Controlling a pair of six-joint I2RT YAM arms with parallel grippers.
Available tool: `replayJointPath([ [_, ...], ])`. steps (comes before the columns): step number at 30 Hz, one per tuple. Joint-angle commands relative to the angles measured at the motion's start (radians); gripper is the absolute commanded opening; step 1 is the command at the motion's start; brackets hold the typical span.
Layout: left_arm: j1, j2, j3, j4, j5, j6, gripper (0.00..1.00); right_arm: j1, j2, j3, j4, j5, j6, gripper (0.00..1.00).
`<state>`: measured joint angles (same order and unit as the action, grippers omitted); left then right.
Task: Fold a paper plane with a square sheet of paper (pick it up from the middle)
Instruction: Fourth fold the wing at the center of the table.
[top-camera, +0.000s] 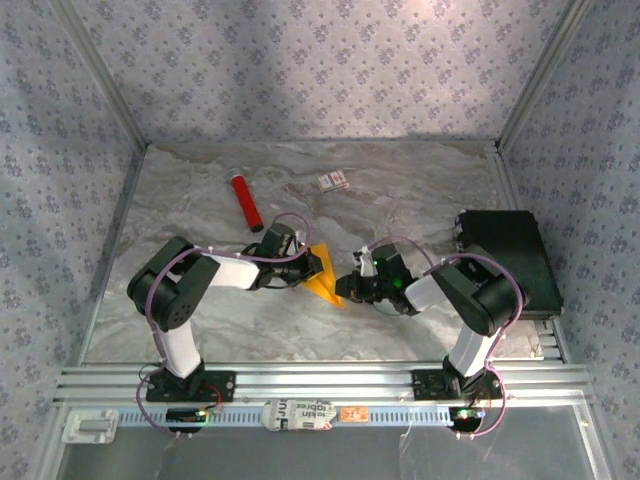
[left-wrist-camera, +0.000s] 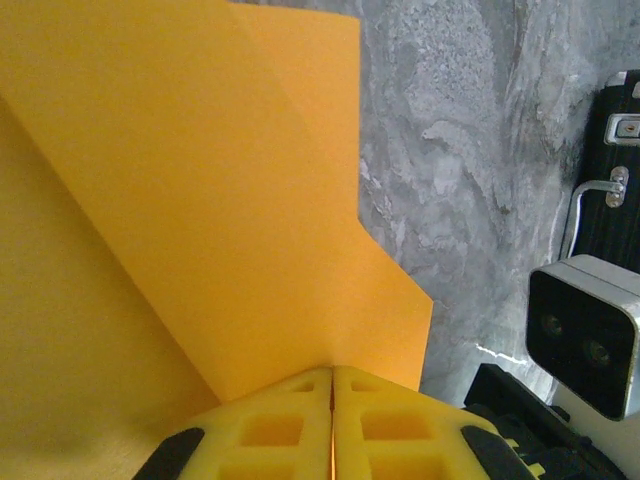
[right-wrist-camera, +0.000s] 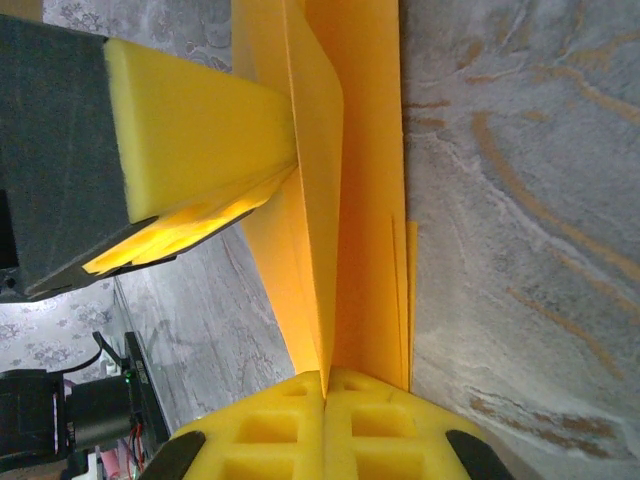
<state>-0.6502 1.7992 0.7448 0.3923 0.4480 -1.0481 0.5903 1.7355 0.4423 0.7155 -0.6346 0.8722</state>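
Left tool (left-wrist-camera: 332, 395) is clamped tight on the edge of the thin orange-yellow sheet of paper (left-wrist-camera: 240, 190), its yellow pads (left-wrist-camera: 390, 392) pressed flat together over it. Right tool (right-wrist-camera: 325, 395) is pinched on the same sheet from the opposite side, and I can see folded layers standing up out of its grip. The paper sits between both tools at the middle of the grey marbled desk (top-camera: 420, 200). Farther back, a red cylindrical tube (top-camera: 246, 202) and a small white card (top-camera: 334, 181) lie well apart.
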Motion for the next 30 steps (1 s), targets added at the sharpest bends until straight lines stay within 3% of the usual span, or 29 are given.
replayJointPath([
  [1, 0.001, 0.023, 0.033, -0.031, -0.023, 0.006, 0.07, 0.017, 0.072, -0.011, -0.147, 0.041, -0.007, 0.04],
  [23, 0.002, 0.053, 0.098, -0.087, 0.032, 0.06, 0.09, 0.011, 0.08, -0.016, -0.14, 0.041, 0.007, 0.04],
  [30, 0.006, -0.107, 0.007, -0.123, -0.1, 0.077, 0.26, -0.013, 0.045, -0.015, -0.173, 0.03, -0.018, 0.04],
])
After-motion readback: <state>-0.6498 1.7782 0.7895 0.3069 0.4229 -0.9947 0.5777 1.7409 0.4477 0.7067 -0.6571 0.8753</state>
